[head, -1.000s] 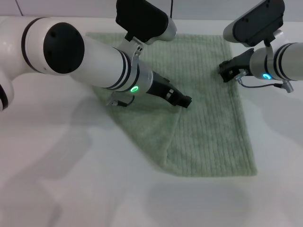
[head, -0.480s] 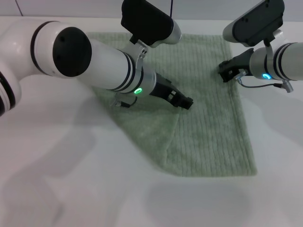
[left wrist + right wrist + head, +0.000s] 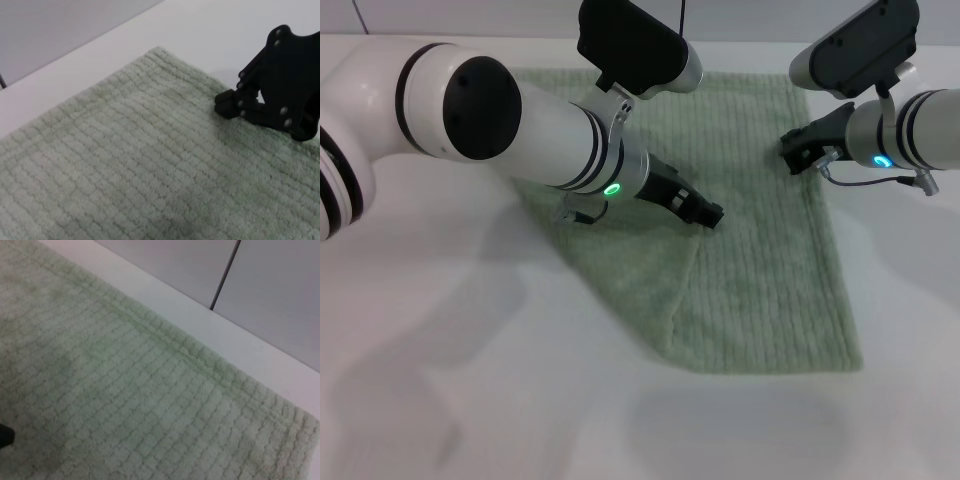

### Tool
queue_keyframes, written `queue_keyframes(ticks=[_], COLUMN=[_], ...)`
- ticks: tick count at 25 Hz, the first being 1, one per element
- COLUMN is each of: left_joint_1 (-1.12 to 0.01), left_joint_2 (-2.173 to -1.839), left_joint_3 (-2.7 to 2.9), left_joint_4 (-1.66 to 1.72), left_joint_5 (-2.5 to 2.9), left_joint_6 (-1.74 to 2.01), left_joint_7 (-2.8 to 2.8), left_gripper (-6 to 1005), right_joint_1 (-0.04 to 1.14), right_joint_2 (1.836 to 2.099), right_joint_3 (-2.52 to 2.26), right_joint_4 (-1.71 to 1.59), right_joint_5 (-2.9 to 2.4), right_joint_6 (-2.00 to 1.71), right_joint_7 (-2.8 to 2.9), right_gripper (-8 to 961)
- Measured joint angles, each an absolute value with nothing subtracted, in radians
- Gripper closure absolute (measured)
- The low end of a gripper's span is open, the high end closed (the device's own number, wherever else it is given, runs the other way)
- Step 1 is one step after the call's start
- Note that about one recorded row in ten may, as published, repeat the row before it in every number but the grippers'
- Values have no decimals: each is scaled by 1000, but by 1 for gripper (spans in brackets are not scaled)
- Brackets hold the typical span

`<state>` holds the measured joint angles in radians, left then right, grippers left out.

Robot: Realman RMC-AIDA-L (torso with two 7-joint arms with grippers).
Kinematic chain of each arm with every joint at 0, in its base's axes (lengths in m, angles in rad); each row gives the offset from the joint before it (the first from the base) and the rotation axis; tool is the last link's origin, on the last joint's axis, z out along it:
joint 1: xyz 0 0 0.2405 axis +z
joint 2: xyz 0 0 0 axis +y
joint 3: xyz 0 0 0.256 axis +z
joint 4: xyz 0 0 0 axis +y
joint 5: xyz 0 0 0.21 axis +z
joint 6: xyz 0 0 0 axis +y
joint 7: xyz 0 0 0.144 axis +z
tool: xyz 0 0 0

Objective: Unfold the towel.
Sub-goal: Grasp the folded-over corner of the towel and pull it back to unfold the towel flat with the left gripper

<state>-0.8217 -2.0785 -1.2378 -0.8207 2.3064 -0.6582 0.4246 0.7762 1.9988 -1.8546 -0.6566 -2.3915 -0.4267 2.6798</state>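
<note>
green towel on the white counter, two arms over it

the towel [image 3: 760,250] lies mostly flat on the counter [image 3: 470,400], with its left part folded over in a slanted flap. almost nothing has changed since a moment ago; the left gripper [image 3: 708,213] moved a tiny bit left and sits low on the flap's edge near the middle. the right gripper [image 3: 798,152] hovers by the towel's far right edge. i cannot tell if the left gripper is wide or narrow; the right one is narrow.

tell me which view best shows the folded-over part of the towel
The head view: it shows the whole towel and its folded flap under the left pincer, while the right pincer sits near its right edge. Both wrist views show only flat ribbed cloth; the left one also shows the right pincer.
</note>
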Motion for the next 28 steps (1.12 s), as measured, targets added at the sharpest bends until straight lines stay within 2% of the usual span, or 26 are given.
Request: queue_keyframes(ticks=[28], left_joint_1=[-846], left_joint_2=[-2079], left_joint_3=[-1221], left_joint_4=[-807], left_joint_5=[2276], left_joint_6=[-666], left_joint_7=[433], left_gripper=[192], right_joint_1=[776], right_joint_2=[1999], right_joint_3=[-1855], right_joint_4=[-649], right_joint_5=[-2391], right_joint_6=[-422], right_joint_7=[2679], right_gripper=[930])
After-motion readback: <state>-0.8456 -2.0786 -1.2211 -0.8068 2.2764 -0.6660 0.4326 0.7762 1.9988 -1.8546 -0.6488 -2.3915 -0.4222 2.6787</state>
